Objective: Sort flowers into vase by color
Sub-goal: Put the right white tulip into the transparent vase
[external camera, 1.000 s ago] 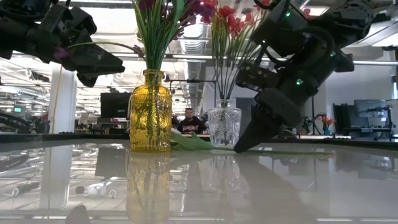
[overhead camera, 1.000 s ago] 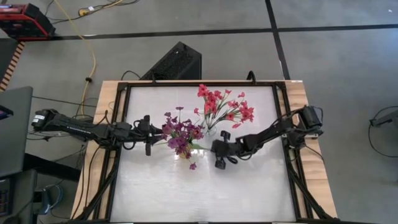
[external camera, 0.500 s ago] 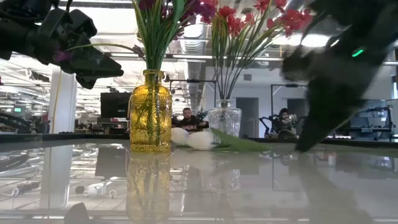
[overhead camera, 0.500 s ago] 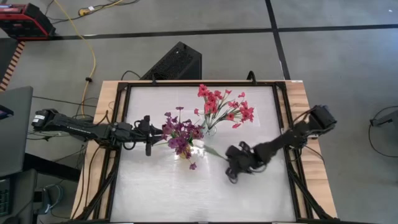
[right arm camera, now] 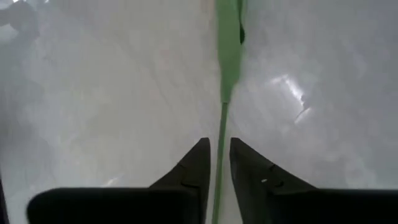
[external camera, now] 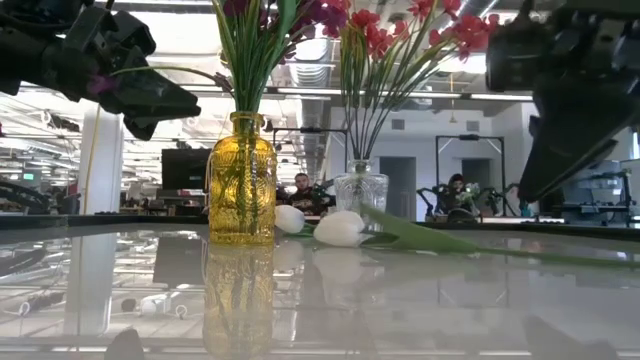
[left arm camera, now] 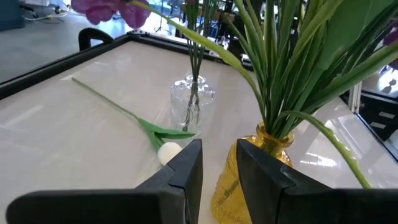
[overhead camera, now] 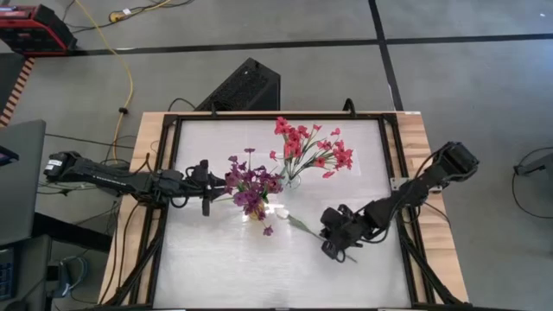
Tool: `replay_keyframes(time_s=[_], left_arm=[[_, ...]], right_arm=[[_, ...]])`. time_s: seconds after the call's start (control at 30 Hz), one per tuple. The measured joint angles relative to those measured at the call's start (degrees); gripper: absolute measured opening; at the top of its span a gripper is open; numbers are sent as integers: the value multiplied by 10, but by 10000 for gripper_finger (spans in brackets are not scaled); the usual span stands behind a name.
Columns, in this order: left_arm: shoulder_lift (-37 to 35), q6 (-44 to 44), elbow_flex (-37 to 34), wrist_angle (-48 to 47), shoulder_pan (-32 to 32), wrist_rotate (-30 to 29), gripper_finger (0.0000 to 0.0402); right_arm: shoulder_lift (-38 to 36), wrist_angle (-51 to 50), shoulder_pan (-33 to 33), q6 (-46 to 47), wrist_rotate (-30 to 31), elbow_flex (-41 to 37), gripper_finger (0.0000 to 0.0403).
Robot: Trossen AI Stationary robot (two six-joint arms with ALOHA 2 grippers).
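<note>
**Right gripper part open above the stem of a white bud**

Right gripper [overhead camera: 337, 244], low over the table's near right part, fingers [right arm camera: 194, 163] part open above the thin green stem. Left gripper [left arm camera: 219, 163] held up beside the purple blooms on the left, fingers close together with only a narrow gap, gripping nothing visible.

White table [overhead camera: 346, 276] with a dark frame and wooden edges, under both arms.

Yellow glass vase [external camera: 241, 180] left of centre, filled with the purple-magenta flowers [overhead camera: 251, 186] on green stems and leaves. Clear glass vase [external camera: 360, 200] to its right and farther back, filled with the red-pink flowers [overhead camera: 311, 151]. Vases close together, not touching.

White-bud flower [overhead camera: 292, 220] lying flat on the table, near side of both vases: bud [external camera: 340, 229] toward the yellow vase, leaves behind it, stem running right and nearer to the right gripper. In the low view a second white bud [external camera: 288, 219] showing just beside the yellow vase. One small purple bloom [overhead camera: 268, 231] hanging from the bouquet just near the yellow vase.

People [external camera: 303, 190] far off in the room beyond the table.
</note>
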Motion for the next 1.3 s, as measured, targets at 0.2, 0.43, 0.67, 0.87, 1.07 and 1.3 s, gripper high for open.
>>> replay_keyframes(time_s=[0.2, 0.43, 0.67, 0.87, 1.07, 1.3], left_arm=[[0, -6, 0, 0, 0, 0, 87], [0, -3, 0, 1, 0, 0, 87], [0, 0, 0, 5, 0, 0, 87], [0, 0, 0, 4, 0, 0, 87], [0, 5, 0, 3, 0, 0, 87], [0, 14, 0, 1, 0, 0, 87]], right_arm=[[0, 1, -26, 0, -71, 0, 132], [15, 19, -57, -6, -152, 1, 190], [62, 17, -84, -54, -171, 21, 196], [120, -29, -100, -108, -186, 75, 180], [176, -99, -86, -124, -174, 142, 165], [260, -182, -36, -105, -84, 223, 133]])
